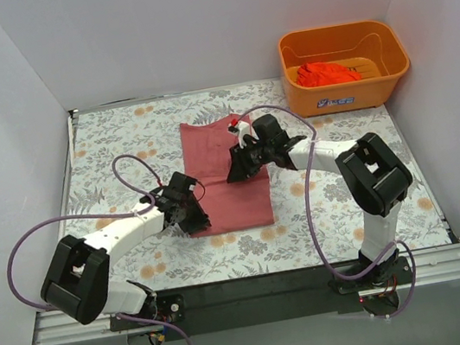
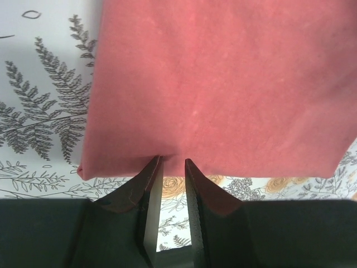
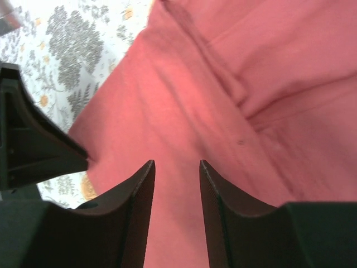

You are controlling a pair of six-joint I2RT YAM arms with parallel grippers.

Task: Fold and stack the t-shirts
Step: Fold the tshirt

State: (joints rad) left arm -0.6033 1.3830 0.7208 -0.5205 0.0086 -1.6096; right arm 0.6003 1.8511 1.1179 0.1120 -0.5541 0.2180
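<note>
I stand beside the worktop (image 1: 121,146), which is covered with a flowered cloth. The dusty pink-red t-shirt (image 1: 210,154) lies flat on it, already folded into a long strip. Its long axis runs from the near side, where the arms are bolted, toward the far wall, with a slight tilt. The second t-shirt, the orange-red one (image 1: 328,72), lies crumpled inside the orange basket (image 1: 339,30) at the far right corner, well apart from both arms.

The left hand (image 1: 189,214) is low at the near left corner of the strip. In the left wrist view its fingers (image 2: 150,184) are only a little apart, and I see the flowered cloth in the gap. The tips meet the folded edge of the shirt, but no fabric sits between them, so I judge that it grips nothing.

The right hand (image 1: 240,169) hangs over the middle of the strip, toward its right edge. Its fingers (image 3: 139,190) are clearly apart and empty, with the pink cloth under them.

To my judgement the next fold must go across the long axis, bringing the near short edge up toward the far one. The left hand is the nearer one to that edge, with the shirt lying straight ahead of its tips. The right hand sits about where the crease would come.
</note>
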